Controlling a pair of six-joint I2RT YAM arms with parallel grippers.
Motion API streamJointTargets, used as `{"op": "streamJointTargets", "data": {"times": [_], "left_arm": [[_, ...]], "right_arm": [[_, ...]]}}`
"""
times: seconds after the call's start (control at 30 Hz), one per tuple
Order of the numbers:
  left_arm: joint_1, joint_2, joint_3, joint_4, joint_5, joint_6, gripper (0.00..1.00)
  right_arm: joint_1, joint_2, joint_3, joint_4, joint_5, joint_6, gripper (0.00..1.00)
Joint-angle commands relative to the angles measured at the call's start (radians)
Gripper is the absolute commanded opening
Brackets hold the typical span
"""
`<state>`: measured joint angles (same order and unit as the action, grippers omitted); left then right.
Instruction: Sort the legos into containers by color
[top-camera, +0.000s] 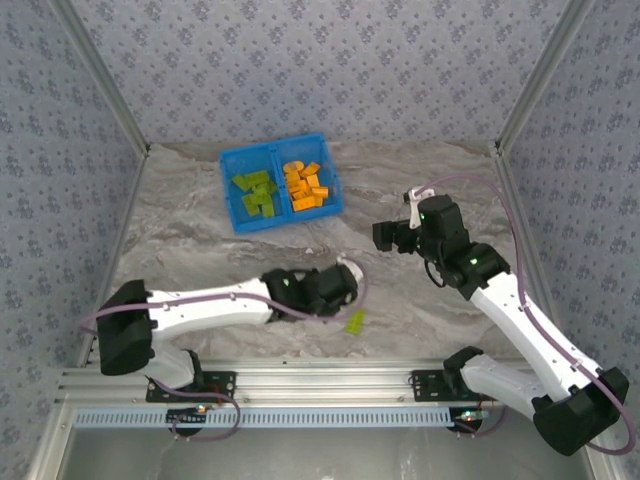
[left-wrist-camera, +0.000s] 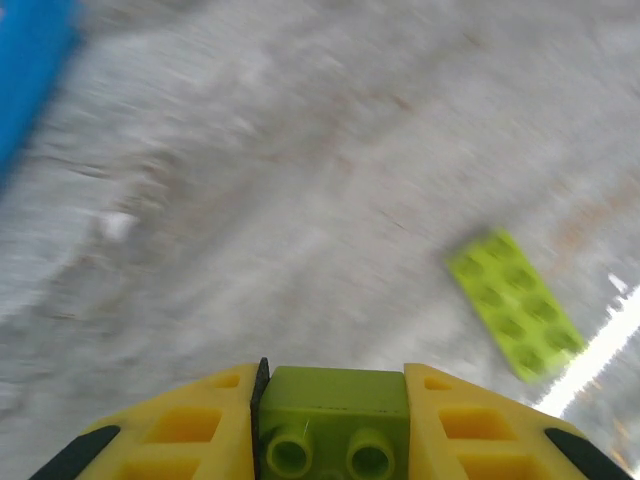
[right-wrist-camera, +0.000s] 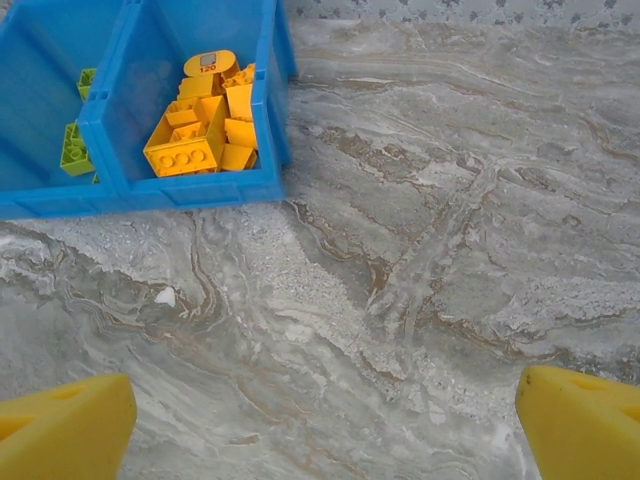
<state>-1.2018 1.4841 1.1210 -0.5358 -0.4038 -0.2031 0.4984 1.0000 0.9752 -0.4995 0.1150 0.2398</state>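
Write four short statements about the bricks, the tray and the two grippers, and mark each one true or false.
1. The left gripper is shut on a lime green brick. True.
2. The right gripper holds an orange brick. False: it is open with nothing between its fingers, above bare table.
3. In the blue tray, the orange bricks lie in the right compartment as the top camera sees it, and the green bricks in the left. True.
4. An orange brick lies loose on the table by the left gripper. False: the loose brick there is lime green.
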Motion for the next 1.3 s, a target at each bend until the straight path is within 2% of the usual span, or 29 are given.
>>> {"op": "streamJointTargets", "data": {"times": [0.0,0.2,0.3,0.5,0.73,0.9,1.1,1.27], "left_arm": [[0.153,-0.035,0.104,-0.059,-0.059,0.102,0.19],[0.496,0.029,0.278,-0.036,0.020,0.092,0.15],[0.612,0.107,0.364,-0.040,0.058,0.077,0.14],[0.767,0.292,0.506,-0.050,0.155,0.025,0.13],[0.867,0.445,0.554,-0.038,0.272,-0.038,0.14],[0.885,0.503,0.564,-0.038,0.330,-0.065,0.21],[0.886,0.456,0.523,0.004,0.353,-0.069,0.35],[0.884,0.359,0.472,0.037,0.367,-0.065,0.41]], "right_arm": [[-0.005,-0.018,0.043,-0.029,-0.014,0.029,1.00],[-0.006,-0.024,0.044,-0.049,-0.012,0.060,1.00],[-0.004,-0.031,0.043,-0.066,-0.008,0.070,1.00],[-0.002,-0.043,0.047,-0.090,-0.005,0.082,1.00],[-0.001,-0.064,0.053,-0.129,0.009,0.083,1.00],[0.000,-0.065,0.051,-0.140,0.005,0.084,1.00],[0.000,-0.066,0.054,-0.137,0.003,0.088,1.00],[0.000,-0.063,0.054,-0.131,0.003,0.091,1.00]]}}
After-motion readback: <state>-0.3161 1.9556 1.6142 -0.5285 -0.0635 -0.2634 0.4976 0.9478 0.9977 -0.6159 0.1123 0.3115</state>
